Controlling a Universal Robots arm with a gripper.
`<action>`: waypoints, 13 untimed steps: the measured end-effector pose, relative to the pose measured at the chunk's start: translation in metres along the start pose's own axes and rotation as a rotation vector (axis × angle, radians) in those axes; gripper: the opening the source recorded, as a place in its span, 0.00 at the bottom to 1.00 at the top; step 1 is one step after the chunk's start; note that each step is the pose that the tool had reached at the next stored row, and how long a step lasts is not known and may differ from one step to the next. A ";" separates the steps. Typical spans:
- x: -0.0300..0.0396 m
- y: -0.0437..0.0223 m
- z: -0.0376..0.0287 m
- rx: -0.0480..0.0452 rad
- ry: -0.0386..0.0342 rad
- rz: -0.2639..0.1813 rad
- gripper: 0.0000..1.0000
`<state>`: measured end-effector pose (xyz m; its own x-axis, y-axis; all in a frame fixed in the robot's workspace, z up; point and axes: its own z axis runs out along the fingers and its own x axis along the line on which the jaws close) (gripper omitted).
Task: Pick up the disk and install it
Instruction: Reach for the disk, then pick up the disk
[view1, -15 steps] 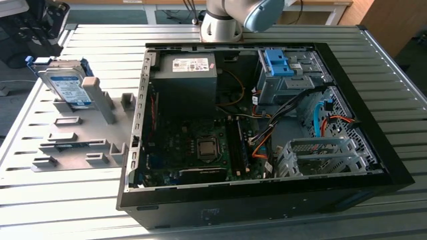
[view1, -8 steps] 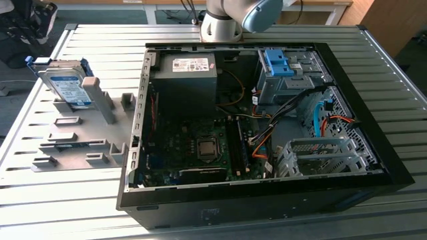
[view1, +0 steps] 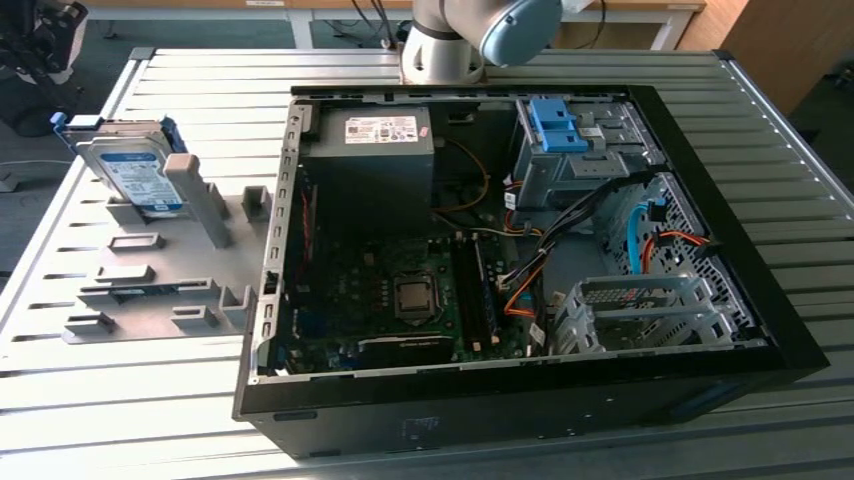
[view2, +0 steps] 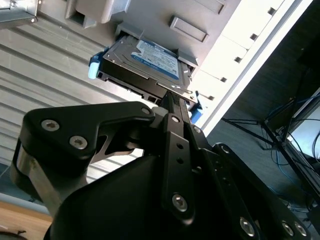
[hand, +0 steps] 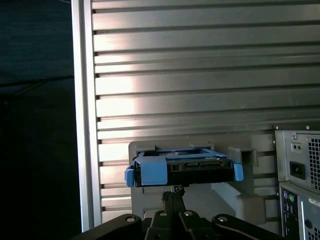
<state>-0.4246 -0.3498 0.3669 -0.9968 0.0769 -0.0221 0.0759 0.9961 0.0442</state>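
Claw: in both wrist views the gripper (view2: 171, 95) (hand: 174, 191) has its black fingers drawn together tip to tip, with nothing between them.
Disk: the disk (view1: 134, 175) (view2: 150, 60) (hand: 182, 167) stands on edge, leaning a little, in a slot of the grey holder (view1: 174, 280) at the exterior view's left, outside the computer case (view1: 747, 330).
Disk detail: the white-and-blue label faces outward and blue rails run along the edges.
Claw to disk: the fingertips point at the disk's near edge in both wrist views. The disk sits free in its slot, ungripped.
Arm: a grey and blue joint of the arm (view1: 461, 35) hangs over the far edge of the case.
Case: it lies open on the slatted metal table (view1: 200, 90), just beside the holder.
Inside the case: a dark power supply (view1: 367, 170) with a white sticker, the motherboard (view1: 387, 300), and a bare blue bracket (view1: 554, 125) in the drive cage at the far corner.
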 end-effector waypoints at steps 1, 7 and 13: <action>0.0000 0.0000 0.0000 0.0001 0.0001 0.000 0.11; 0.0003 -0.0001 -0.0001 0.0001 0.0001 0.000 0.11; 0.0005 -0.0001 0.0000 0.0000 0.0001 0.000 0.11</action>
<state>-0.4251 -0.3498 0.3669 -0.9968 0.0769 -0.0220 0.0758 0.9961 0.0442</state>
